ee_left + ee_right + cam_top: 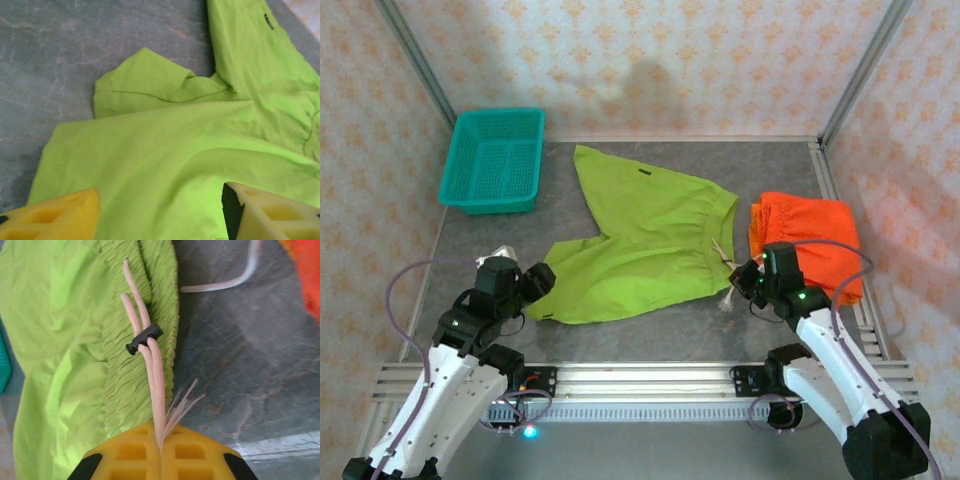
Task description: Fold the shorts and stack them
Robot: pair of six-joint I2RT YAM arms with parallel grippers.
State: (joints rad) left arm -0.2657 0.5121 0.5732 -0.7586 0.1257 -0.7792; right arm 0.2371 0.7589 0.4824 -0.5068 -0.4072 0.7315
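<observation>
We found the lime-green fabric shorts [640,240] spread flat on the grey tabletop [650,335], beside folded orange fabric shorts [815,235]. Our right fingers [125,442] pinched the green pair's pale pink drawstring [155,375]; our left fingers [55,215] stood spread over one leg.

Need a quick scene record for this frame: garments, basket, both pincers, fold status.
green shorts: spread out mid-table, unfolded, near leg hem turned up
orange shorts: folded pile right of the green pair; count unclear
basket: far left corner, apart from the clothes
left pincer: open, over the near green leg
right pincer: shut on drawstring at the green waistband
status: green not yet folded or stacked
</observation>
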